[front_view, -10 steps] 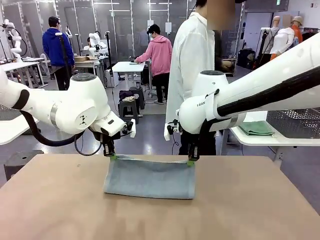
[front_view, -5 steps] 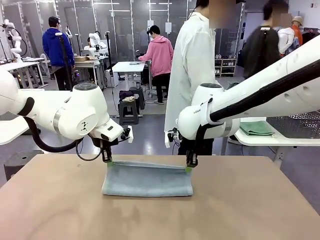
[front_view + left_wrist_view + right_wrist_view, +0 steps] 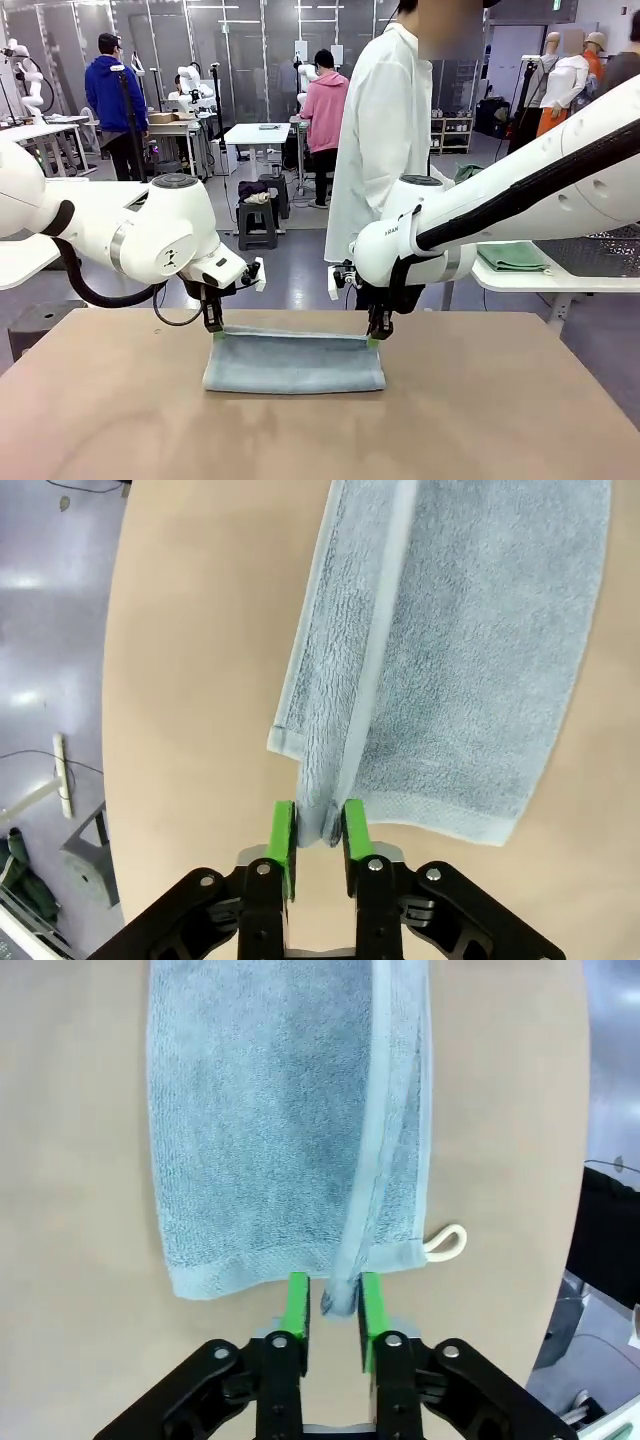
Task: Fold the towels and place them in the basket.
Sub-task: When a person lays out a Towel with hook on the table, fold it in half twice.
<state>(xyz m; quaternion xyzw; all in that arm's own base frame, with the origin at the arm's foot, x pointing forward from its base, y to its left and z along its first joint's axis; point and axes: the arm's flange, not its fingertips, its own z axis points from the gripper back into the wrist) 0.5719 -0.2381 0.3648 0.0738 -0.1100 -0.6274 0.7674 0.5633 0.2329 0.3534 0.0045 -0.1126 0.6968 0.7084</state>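
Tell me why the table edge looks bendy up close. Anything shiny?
Left wrist view: the wide lens bows the tan table at its edge, and light glares off the purple floor. Right wrist view: same bowed edge. Front view: the light blue-grey terry towel is sharp, with a soft shadow.

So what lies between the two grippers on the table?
The folded towel. In the front view its far edge runs from the left gripper straight across to the right gripper, one corner at each.
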